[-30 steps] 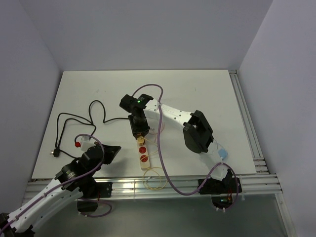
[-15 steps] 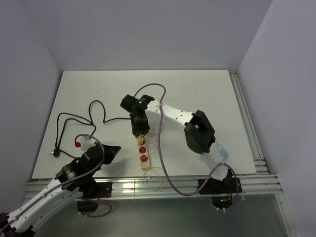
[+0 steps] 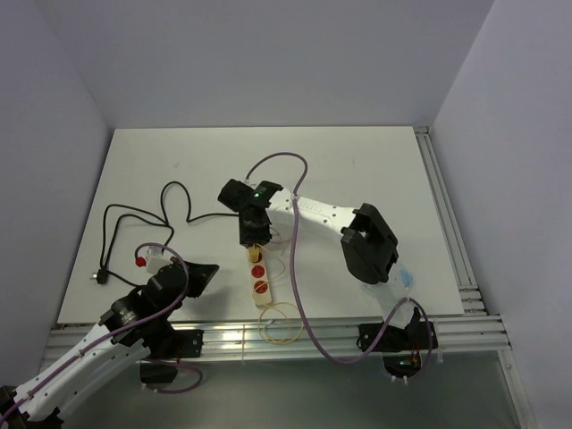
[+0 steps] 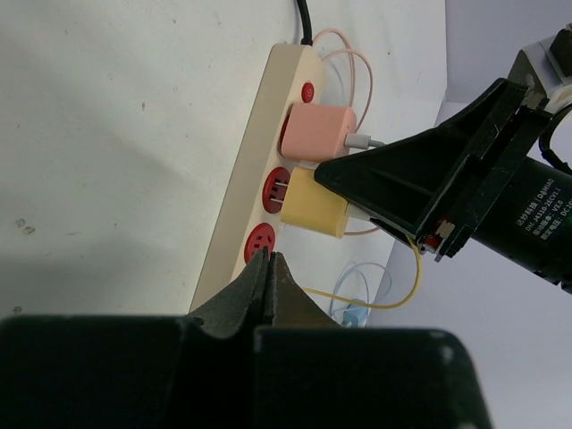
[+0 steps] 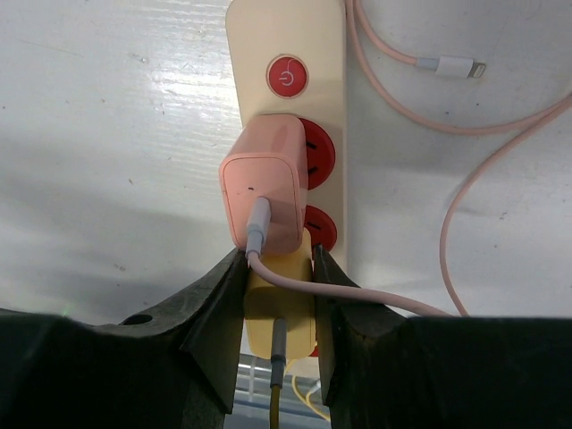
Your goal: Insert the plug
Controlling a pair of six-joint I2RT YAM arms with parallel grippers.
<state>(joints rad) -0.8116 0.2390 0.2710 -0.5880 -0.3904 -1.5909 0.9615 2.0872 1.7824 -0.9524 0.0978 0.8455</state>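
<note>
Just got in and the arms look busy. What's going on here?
The right gripper is clamped on a yellow plug, holding it at the second socket of the power strip, right beside a pink plug already seated. The left wrist view shows the yellow plug's prongs partly exposed, so it isn't fully in. The left gripper is shut, empty, and hangs near the strip.

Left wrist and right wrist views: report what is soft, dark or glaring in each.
Left wrist view: the left fingers fill the bottom as a dark, soft-edged mass, while the power strip and yellow plug are sharp. Right wrist view: the right fingers are dark and slightly soft around the yellow plug; streaky glare lies on the table left of the strip.
</note>
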